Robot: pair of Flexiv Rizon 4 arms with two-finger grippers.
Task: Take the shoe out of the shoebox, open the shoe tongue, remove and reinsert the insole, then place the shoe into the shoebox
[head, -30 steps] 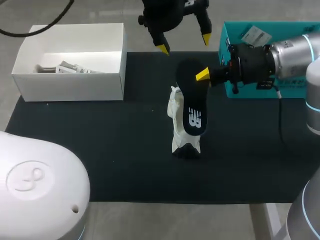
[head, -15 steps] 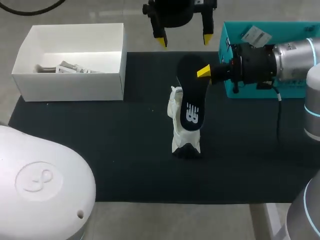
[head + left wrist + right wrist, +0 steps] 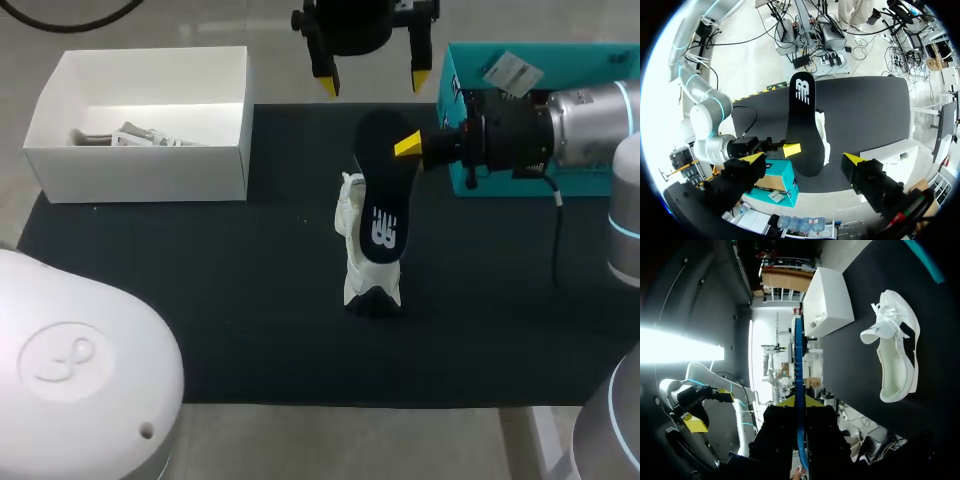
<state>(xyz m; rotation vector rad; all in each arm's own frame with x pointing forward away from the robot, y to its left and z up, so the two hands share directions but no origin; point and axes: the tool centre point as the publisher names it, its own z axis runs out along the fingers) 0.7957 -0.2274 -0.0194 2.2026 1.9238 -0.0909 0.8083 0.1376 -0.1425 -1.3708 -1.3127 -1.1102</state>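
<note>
A white shoe [image 3: 358, 262] lies on the black mat [image 3: 200, 300], its opening facing up. My right gripper [image 3: 407, 147] is shut on the toe end of the black insole [image 3: 383, 195], held in the air over the shoe. In the right wrist view the insole [image 3: 798, 385] shows edge-on between the pinched fingers, with the shoe [image 3: 896, 357] off to the right. My left gripper [image 3: 374, 83] hangs open above the mat's far edge, touching nothing. Seen from the left wrist, its gripper [image 3: 805, 159] straddles the insole [image 3: 802, 125] from well above.
A white shoebox [image 3: 150, 175] with crumpled packing inside stands at the mat's left rear. A teal box [image 3: 455, 90] sits at the right rear, behind my right wrist. The mat's front and left parts are bare.
My left gripper has turned so that its fingertips sit more level. The right gripper and the insole have barely shifted.
</note>
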